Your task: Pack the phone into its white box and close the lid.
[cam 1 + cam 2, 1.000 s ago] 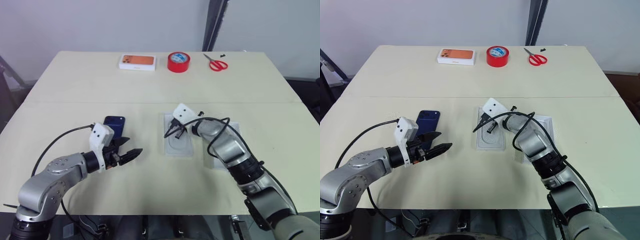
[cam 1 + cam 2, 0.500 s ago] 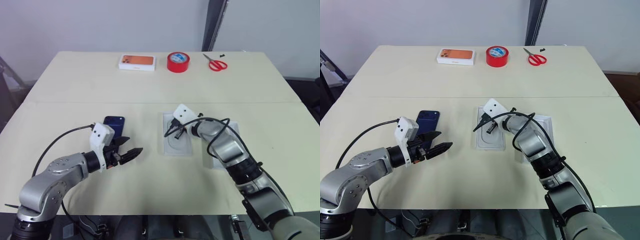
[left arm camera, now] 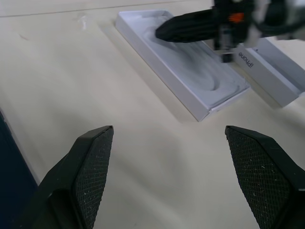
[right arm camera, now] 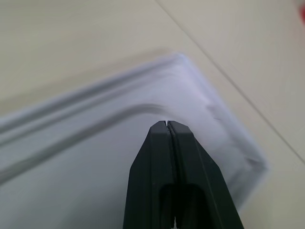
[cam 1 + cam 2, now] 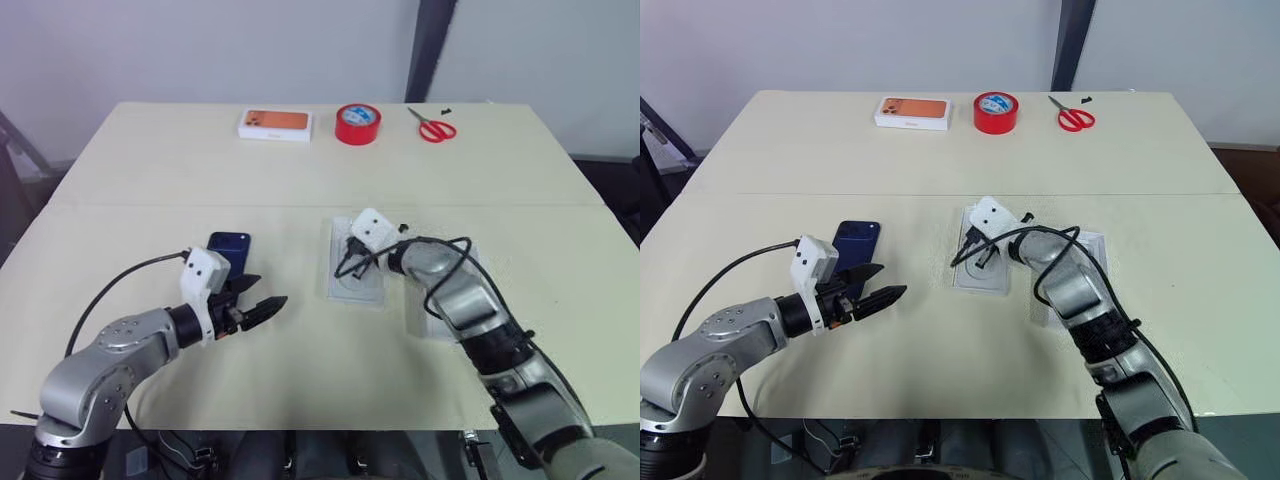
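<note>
The dark blue phone [image 5: 230, 249] lies flat on the table, left of centre. My left gripper [image 5: 262, 305] hovers open just in front of it, with nothing between its fingers [image 3: 90, 167]. The white box [image 5: 333, 265] lies at the table's middle, and a white moulded insert [image 3: 200, 67] with a rounded recess fills it. My right gripper [image 5: 346, 268] is shut, and its closed tip [image 4: 166, 125] rests in that recess, holding nothing. The lid [image 3: 274, 71] lies open side up just right of the box, partly under my right arm.
Along the far edge stand a white box printed with an orange phone [image 5: 275, 124], a red tape roll [image 5: 357, 124] and red scissors [image 5: 432, 127]. A seam crosses the tabletop behind the phone. Bare table lies between my two grippers.
My right gripper shifted slightly to the right with its tip in the recess, and the white box slid a little with it. The left arm and the phone stayed still.
</note>
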{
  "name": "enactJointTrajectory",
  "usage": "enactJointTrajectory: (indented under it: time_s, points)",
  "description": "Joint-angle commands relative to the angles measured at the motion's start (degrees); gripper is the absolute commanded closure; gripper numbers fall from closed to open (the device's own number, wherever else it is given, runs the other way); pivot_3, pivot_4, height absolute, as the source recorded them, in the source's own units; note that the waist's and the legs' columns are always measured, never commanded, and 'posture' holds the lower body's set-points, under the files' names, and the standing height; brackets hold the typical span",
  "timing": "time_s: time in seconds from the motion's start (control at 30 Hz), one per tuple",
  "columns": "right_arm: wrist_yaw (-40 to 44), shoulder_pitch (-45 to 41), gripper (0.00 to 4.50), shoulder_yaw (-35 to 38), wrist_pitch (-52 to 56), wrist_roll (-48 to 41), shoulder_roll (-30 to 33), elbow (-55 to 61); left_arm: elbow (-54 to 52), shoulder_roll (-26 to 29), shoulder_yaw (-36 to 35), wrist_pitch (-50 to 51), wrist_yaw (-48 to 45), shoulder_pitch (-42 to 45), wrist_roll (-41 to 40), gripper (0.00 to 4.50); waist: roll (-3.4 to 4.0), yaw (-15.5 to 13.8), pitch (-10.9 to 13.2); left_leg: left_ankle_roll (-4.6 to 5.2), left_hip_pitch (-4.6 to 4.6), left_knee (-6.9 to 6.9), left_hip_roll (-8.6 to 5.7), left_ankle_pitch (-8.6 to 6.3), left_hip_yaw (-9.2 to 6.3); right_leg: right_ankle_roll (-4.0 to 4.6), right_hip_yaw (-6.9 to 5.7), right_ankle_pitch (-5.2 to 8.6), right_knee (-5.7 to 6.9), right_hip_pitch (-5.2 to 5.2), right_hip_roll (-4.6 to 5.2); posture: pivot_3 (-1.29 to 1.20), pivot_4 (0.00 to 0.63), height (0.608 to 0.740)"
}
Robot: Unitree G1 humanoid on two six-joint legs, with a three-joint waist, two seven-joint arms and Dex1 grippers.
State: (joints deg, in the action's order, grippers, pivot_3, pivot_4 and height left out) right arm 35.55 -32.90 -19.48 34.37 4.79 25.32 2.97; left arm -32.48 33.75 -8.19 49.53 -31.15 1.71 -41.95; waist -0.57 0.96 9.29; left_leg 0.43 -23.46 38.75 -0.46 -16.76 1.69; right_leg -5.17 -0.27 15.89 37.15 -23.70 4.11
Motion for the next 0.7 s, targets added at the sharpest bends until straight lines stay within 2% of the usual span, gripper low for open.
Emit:
enactJointTrajectory:
  time_s: [0.03, 0.2, 0.5, 0.6, 0.7]
  points:
    - [5.7, 2.1, 4.46, -0.3, 1.5, -2.3, 3.2, 8.2, -1.5, 0.3, -1.2, -0.7, 0.0, -0.2, -0.8, 0.56, 0.00, 0.0, 0.0, 0.00, 0.00, 0.00, 0.00, 0.00, 0.00, 0.00, 0.00, 0.00, 0.00, 0.00, 0.00, 0.00, 0.150, 0.725]
    - [11.6, 5.4, 4.46, -3.2, 2.1, -2.6, 7.9, 14.2, -1.2, 0.4, -1.4, -0.8, 0.1, -0.1, -0.8, 0.56, 0.00, 0.0, 0.0, 0.00, 0.01, -0.01, 0.01, 0.00, -0.01, 0.01, 0.00, 0.01, 0.00, 0.00, 0.01, 0.00, 0.150, 0.725]
    - [17.5, 7.3, 4.46, -4.5, 2.7, -4.3, 12.2, 18.5, -1.6, 1.0, -2.6, -0.5, 0.2, -0.7, -1.3, 0.56, 0.00, -0.2, 0.0, 0.01, 0.01, -0.01, 0.01, -0.01, -0.02, 0.02, 0.00, 0.01, -0.04, 0.01, 0.01, 0.00, 0.150, 0.725]
    - [17.8, 6.7, 4.46, -3.1, 2.1, -5.0, 12.2, 19.2, -1.7, 1.4, -4.1, -0.2, 0.6, -1.3, -1.9, 0.56, -0.01, -0.2, 0.0, 0.02, 0.01, 0.00, 0.01, -0.01, -0.02, 0.07, 0.01, 0.04, -0.06, 0.02, 0.02, 0.00, 0.150, 0.725]
    - [15.6, 4.2, 4.46, -0.9, 2.7, -5.5, 9.6, 17.6, -1.4, 1.6, -5.5, -0.1, 1.2, -1.7, -2.4, 0.56, -0.01, 0.0, 0.0, 0.01, 0.01, -0.01, 0.01, -0.01, -0.02, 0.10, 0.01, 0.06, -0.05, 0.01, 0.02, 0.00, 0.150, 0.725]
